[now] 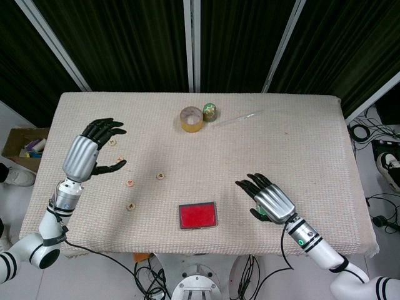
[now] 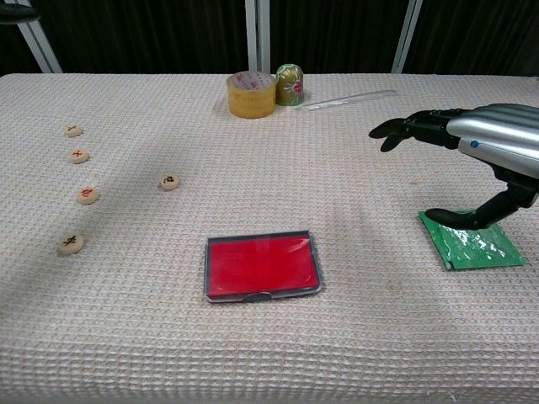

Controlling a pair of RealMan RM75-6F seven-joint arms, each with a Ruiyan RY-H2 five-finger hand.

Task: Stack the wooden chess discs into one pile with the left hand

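Left hand [image 1: 87, 152] outside chest view

Left hand [image 1: 94, 150] hovers with fingers spread and empty; right hand [image 1: 269, 199] hangs likewise spread, palm down.

Five discs lie scattered on the table's [image 2: 354, 337] left side: four [image 2: 77, 156] in a near-to-far row, one [image 2: 169, 182] to their right. A flat case [image 2: 263, 267] sits front-centre; tape roll [image 2: 251, 93] and, seemingly, a small jar [image 2: 290, 84] sit far back.

Matt wooden discs [image 2: 71, 244]; rough woven tablecloth [image 2: 354, 320].
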